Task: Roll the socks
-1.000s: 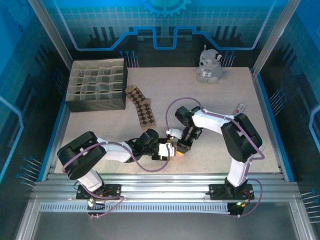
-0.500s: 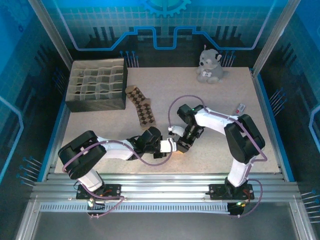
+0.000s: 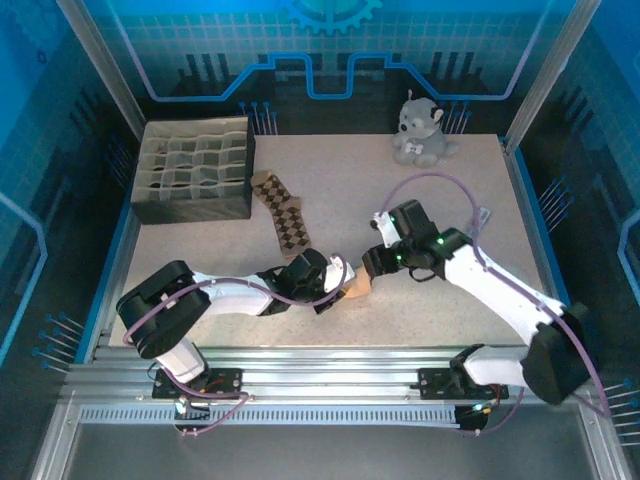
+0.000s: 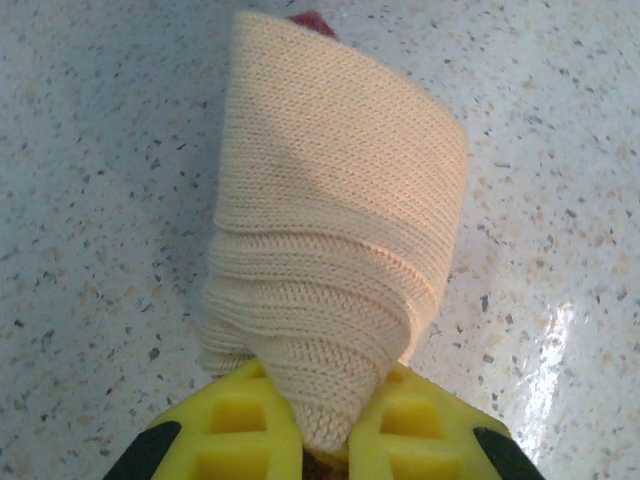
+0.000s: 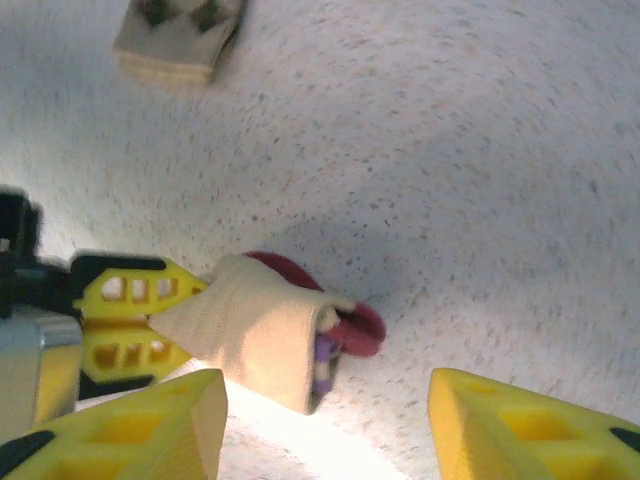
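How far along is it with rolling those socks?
Roughly halfway. Done: the beige sock with the red toe looks rolled into a bundle. In hand: the left gripper is shut on one end of that bundle, and the right gripper hovers open over it. Left: the brown argyle sock lies flat on the table, not yet rolled.

Speckled table (image 3: 340, 180). Dark divider box (image 3: 195, 170), gridded compartments, far-left corner. Grey plush toy (image 3: 420, 130), upright, far edge, right of centre. Small white item (image 3: 482, 214), near right edge; kind unclear.
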